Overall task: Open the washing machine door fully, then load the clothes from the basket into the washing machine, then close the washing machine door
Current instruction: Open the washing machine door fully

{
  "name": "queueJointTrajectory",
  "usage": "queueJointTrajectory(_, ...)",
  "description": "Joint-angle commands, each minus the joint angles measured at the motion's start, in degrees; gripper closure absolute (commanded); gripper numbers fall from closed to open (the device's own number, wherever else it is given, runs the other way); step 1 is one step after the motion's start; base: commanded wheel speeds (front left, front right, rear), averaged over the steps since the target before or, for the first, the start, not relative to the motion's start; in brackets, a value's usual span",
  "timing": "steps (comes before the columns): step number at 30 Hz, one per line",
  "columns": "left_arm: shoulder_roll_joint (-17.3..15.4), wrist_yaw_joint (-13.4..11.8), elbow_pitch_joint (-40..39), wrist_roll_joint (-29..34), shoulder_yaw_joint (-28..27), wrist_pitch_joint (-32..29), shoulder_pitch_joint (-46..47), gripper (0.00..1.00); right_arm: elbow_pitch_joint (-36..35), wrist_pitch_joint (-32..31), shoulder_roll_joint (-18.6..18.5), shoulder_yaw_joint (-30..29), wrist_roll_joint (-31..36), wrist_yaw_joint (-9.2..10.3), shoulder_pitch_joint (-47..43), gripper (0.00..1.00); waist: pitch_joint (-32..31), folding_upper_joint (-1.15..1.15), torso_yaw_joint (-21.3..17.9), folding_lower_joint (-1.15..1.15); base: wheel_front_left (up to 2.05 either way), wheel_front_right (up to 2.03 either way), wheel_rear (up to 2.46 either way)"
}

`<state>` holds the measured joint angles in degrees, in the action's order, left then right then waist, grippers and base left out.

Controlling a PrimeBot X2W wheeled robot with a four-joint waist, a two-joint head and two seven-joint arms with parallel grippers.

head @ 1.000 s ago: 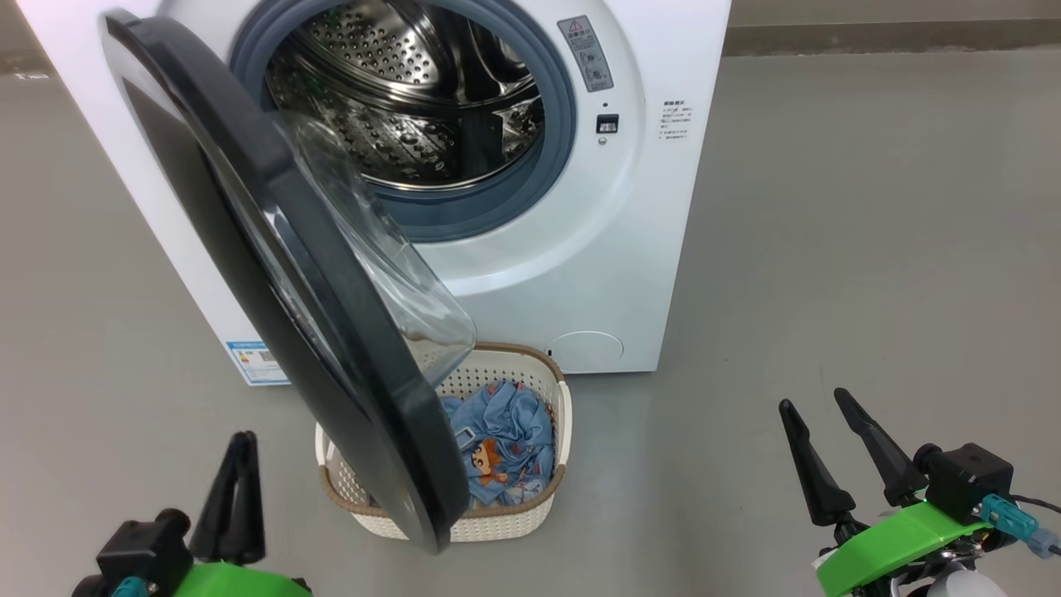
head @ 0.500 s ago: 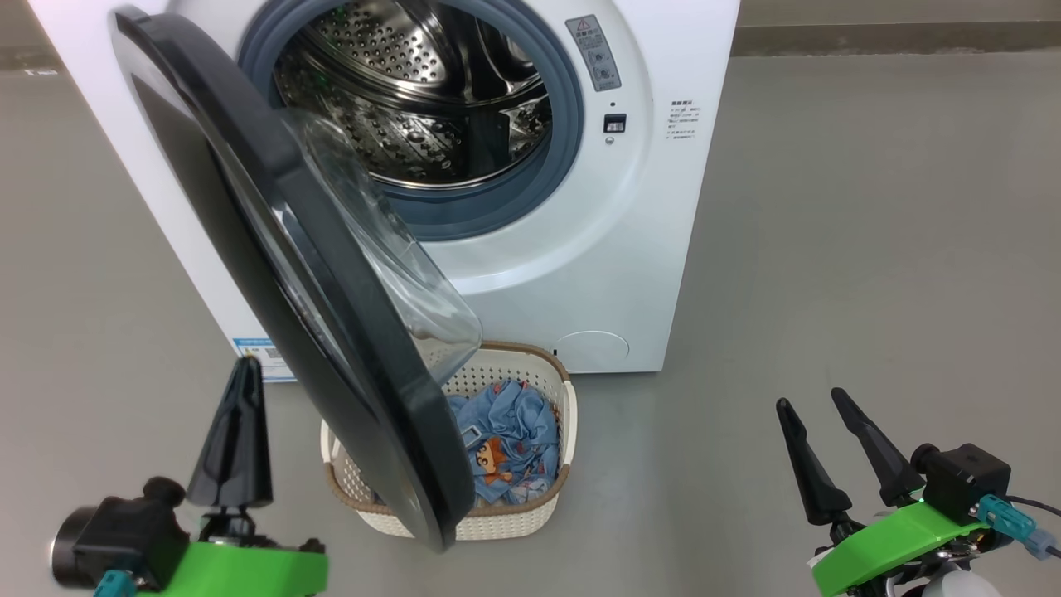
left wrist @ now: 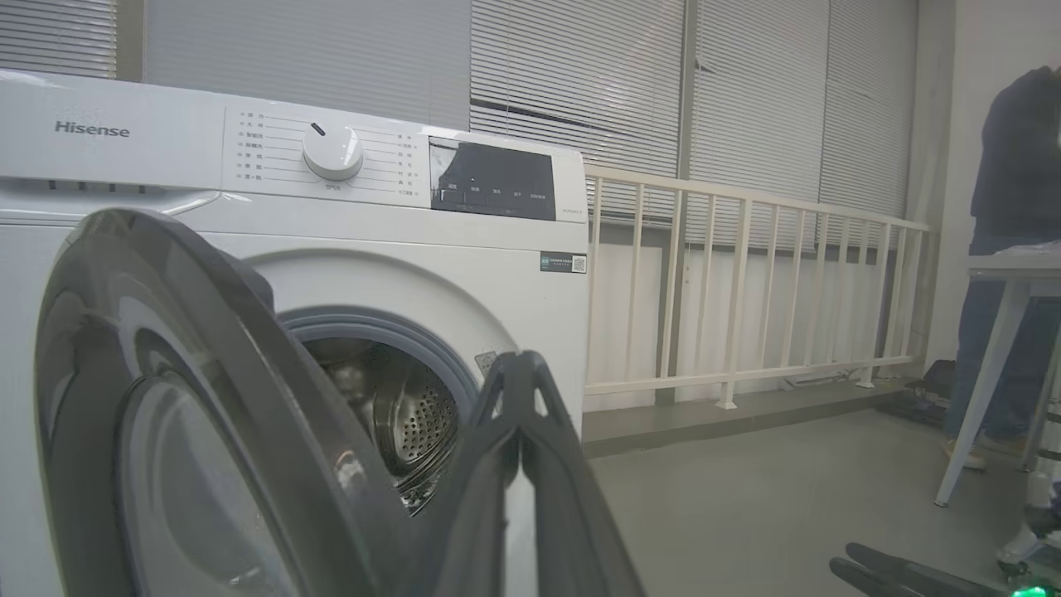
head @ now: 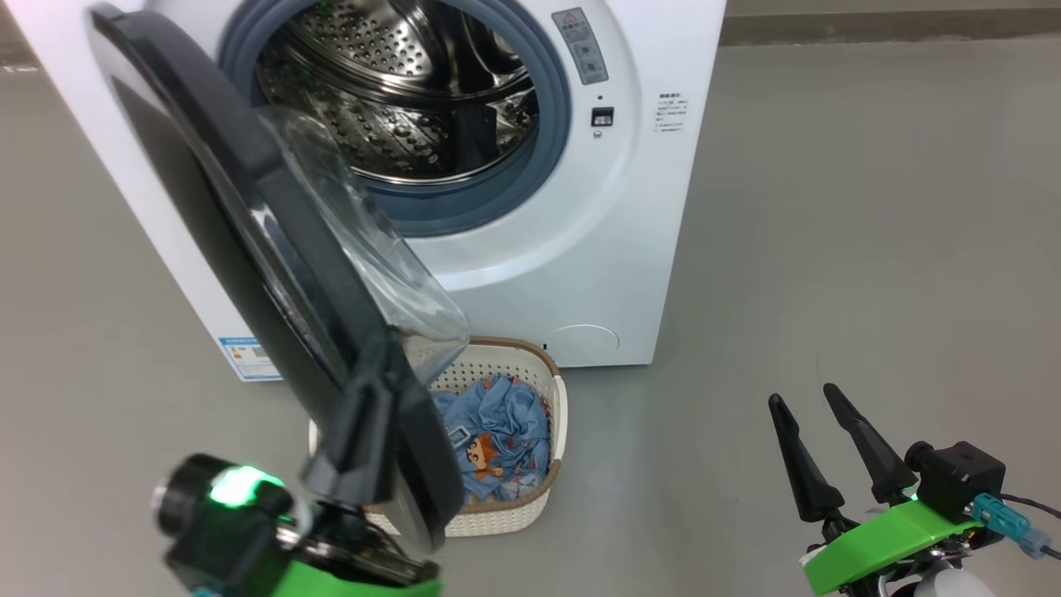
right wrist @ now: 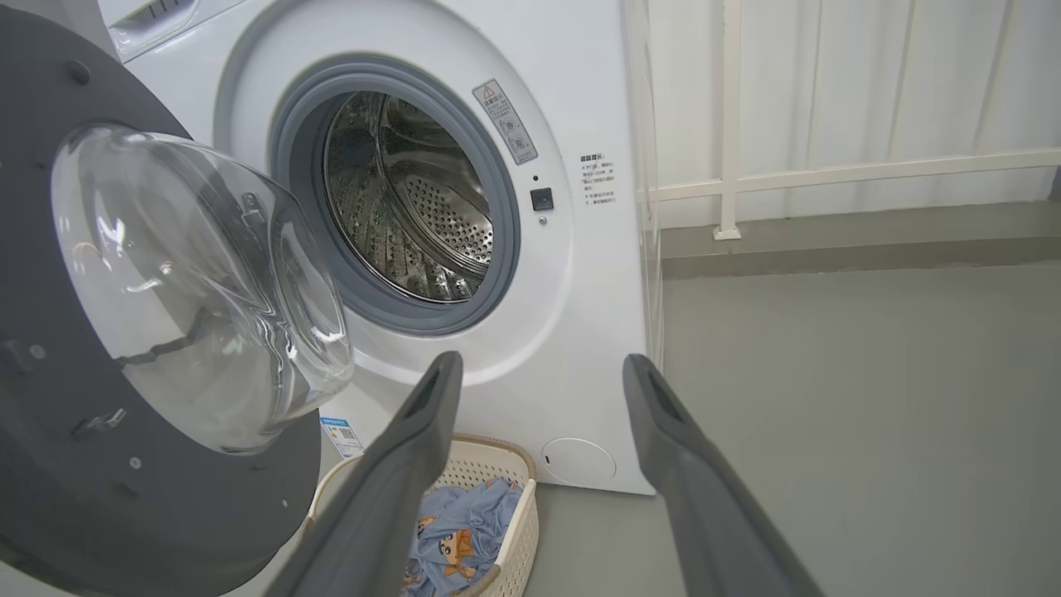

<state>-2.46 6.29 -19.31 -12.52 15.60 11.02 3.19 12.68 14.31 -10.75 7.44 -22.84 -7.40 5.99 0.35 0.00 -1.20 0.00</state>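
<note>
Step one in hand: opening door. Washing machine door (head: pixel 249 174) part open, hangs over basket (head: pixel 539 365) on floor by washing machine (head: pixel 580 249). Clothes (head: pixel 497 423) lie in basket. Left tool (head: pixel 375 377) pressed together, empty, at door's low rim; touch unsure. Right tool (head: pixel 802 396) spread, empty. Next: push door wide, clear of basket.

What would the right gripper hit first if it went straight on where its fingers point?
Probably the washing machine, its white front just below the drum opening; depth is unclear.
</note>
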Motion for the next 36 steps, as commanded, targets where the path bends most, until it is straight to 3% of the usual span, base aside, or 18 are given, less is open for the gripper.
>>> queueJointTrajectory(1, -0.44, -0.46, -1.70, -0.56, -0.63, -0.36, 1.30, 1.00, -1.61, 0.69, -0.10, 1.45, 0.66, -0.09, 1.81, 0.00, 0.43, 0.00, -0.51, 0.00, 0.00, 0.00, 0.00)
queueJointTrajectory(7, -0.43, -0.71, 2.25, -2.43, 3.38, -0.74, 0.86, 1.00, -1.60, 0.69, 0.45, 1.80, 0.54, -0.09, 2.55, 0.00, 1.59, 0.00, -1.87, 0.00, 0.00, 0.00, 0.00)
queueJointTrajectory(16, -0.43, -0.56, 11.92, -4.17, 3.75, 0.60, 0.85, 1.00, -1.64, 0.69, 1.08, 1.75, 0.57, -0.09, 3.46, 0.00, 2.97, 0.00, -3.48, 0.00, 0.00, 0.00, 0.00)
queueJointTrajectory(28, -0.57, -1.51, 20.35, -7.23, 2.13, 2.22, 2.09, 1.00, -1.67, 0.69, 1.19, 1.60, 0.77, -0.09, 3.80, 0.00, 3.62, 0.00, -4.12, 0.00, 0.00, 0.00, 0.00)
queueJointTrajectory(36, -1.98, -2.39, 21.75, -8.01, -0.48, 2.71, 2.58, 1.00, -1.07, 0.69, 1.32, 1.88, 0.98, -0.09, 3.35, 0.00, 2.88, 0.00, -1.89, 0.00, 0.00, 0.00, 0.00)
